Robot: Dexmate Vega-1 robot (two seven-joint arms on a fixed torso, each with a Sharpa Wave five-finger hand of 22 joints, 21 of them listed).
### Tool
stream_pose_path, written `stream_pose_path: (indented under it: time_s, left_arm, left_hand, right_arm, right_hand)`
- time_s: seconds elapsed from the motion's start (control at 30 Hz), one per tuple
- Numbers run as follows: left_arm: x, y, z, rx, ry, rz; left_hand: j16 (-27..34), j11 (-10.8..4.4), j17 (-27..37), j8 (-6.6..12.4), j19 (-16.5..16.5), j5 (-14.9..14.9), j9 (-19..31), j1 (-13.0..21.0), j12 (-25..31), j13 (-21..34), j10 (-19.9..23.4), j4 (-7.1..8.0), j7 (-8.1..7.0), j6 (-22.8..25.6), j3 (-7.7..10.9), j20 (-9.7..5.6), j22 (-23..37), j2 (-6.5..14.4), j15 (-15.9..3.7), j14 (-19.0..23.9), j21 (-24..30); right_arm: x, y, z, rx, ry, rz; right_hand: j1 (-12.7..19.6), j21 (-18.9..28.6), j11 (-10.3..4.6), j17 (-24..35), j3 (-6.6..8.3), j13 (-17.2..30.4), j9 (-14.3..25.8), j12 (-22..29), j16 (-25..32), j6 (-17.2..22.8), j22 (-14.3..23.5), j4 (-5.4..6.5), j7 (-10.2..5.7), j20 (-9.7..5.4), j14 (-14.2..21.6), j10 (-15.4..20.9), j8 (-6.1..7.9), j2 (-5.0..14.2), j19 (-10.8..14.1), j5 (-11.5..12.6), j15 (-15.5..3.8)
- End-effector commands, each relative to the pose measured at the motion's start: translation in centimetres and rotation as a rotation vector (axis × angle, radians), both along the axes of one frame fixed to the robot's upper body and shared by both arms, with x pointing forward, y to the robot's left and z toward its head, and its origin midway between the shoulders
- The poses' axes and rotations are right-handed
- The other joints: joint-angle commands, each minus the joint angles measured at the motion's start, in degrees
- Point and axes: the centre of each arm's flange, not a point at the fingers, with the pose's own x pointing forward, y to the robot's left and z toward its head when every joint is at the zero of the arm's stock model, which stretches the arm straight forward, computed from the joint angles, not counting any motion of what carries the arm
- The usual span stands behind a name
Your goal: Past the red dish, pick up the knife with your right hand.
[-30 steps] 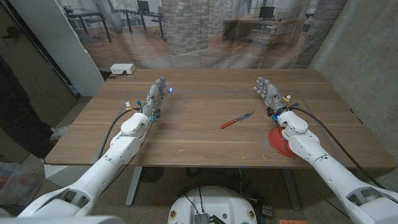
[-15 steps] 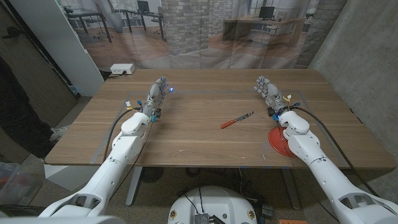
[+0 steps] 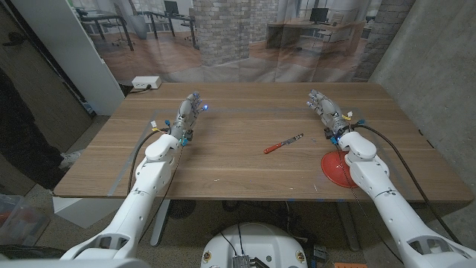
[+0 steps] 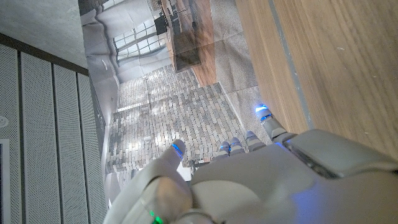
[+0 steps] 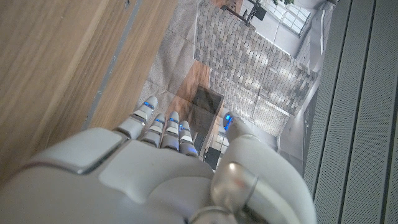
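A knife [image 3: 282, 144] with a red handle and a steel blade lies near the middle of the wooden table, its blade pointing to the far right. The red dish [image 3: 338, 168] sits by the near right edge, partly under my right forearm. My right hand [image 3: 326, 111] is at the far right of the table, beyond the dish and right of the knife, open with its fingers [image 5: 155, 124] stretched out and holding nothing. My left hand [image 3: 187, 115] is at the far left, open too, its fingers [image 4: 249, 140] pointing away from me.
A white box [image 3: 146, 82] sits on the table at its far left corner. A person's dark clothing [image 3: 22, 126] shows at the left edge. Bare wood [image 3: 238, 119] lies between the two hands and around the knife.
My right hand and forearm have shifted slightly to the right, uncovering more of the red dish. The knife and my left hand have not moved.
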Motion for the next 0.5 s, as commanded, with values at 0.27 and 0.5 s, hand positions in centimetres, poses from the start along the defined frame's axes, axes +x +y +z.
stream_pose_path:
  time_s: [0.27,0.5]
  left_arm:
    - [0.1,-0.8,0.0,0.047,0.013,-0.026]
    - [0.0,-0.8,0.1,0.052,0.010,-0.027]
  left_hand:
    - [0.34,0.16,0.12,0.42,-14.69,0.20,0.31,-0.15,0.30,0.15,-6.06,-0.42,0.02,-7.59,0.34,-0.67,0.18,5.05,0.27,-10.52,-0.29]
    - [0.39,0.13,0.10,0.46,-14.56,0.17,0.31,-0.11,0.37,0.15,-5.87,-0.54,0.05,-7.43,0.33,-0.53,0.17,4.89,0.29,-10.32,-0.35]
  right_arm:
    - [-2.2,-1.4,1.7,-0.119,-0.048,-0.040]
    - [-2.9,-1.2,2.1,-0.165,-0.065,-0.025]
  right_hand:
    - [2.68,0.29,-0.44,0.05,0.73,0.15,0.09,0.05,0.24,0.36,0.07,-2.20,-0.06,0.02,0.72,0.17,0.40,0.00,0.72,-0.32,-0.05]
    - [4.83,0.48,-0.93,0.05,1.22,0.15,0.11,0.24,0.49,1.06,0.08,-3.94,0.03,0.04,1.68,0.99,0.61,-0.06,1.56,-0.50,-0.33]
